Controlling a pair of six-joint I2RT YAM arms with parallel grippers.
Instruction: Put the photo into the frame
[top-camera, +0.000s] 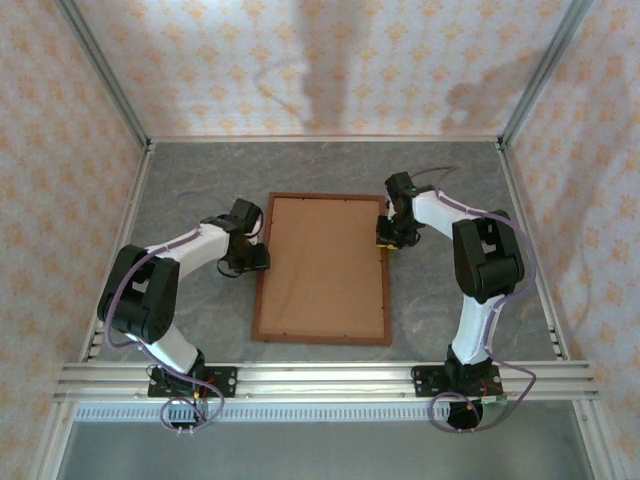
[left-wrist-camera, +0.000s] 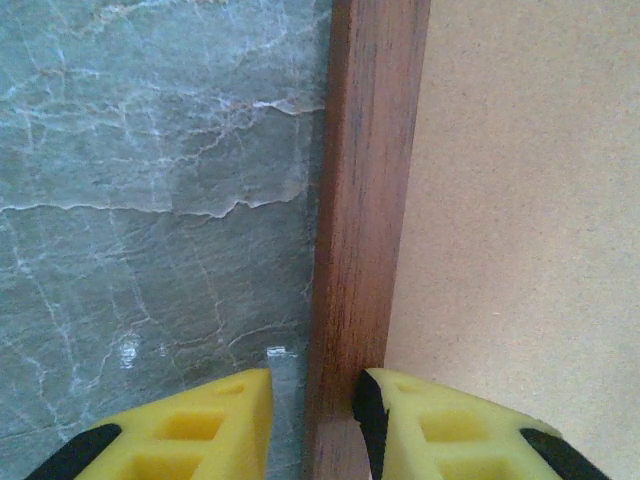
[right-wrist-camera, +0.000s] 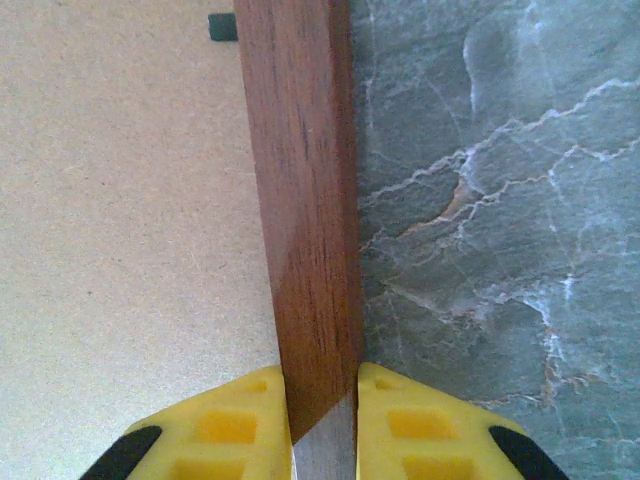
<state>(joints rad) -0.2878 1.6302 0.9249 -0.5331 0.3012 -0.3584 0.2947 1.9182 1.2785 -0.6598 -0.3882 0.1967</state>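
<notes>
Tabletop (top-camera: 200, 190): grey, marbled. Frame (top-camera: 320, 340) lies flat at centre, back up, long sides running away from the arm bases. A plain brown backing board (top-camera: 325, 265) sits inside the moulding.

Left side. Left fingers (top-camera: 259, 258) are at the frame's left rail (left-wrist-camera: 365, 200), in its far half. In the wrist view the yellow pair straddles the rail, one finger over the tabletop, one over the board. The inner finger (left-wrist-camera: 450, 435) touches the rail's board-side edge. The outer finger (left-wrist-camera: 200, 435) stands just off it, with a sliver of tabletop showing between finger and wood. So they are partly open around the rail, not clamped.

Right side. Right fingers (top-camera: 386, 238) are at the right rail (right-wrist-camera: 305, 200), also in the far half, roughly across from the left pair. In the wrist view both yellow fingers press flush against the wood, one on each face: closed on the frame. A small dark tab (right-wrist-camera: 222, 27) sits on the board's edge just beside the rail, farther along.
</notes>
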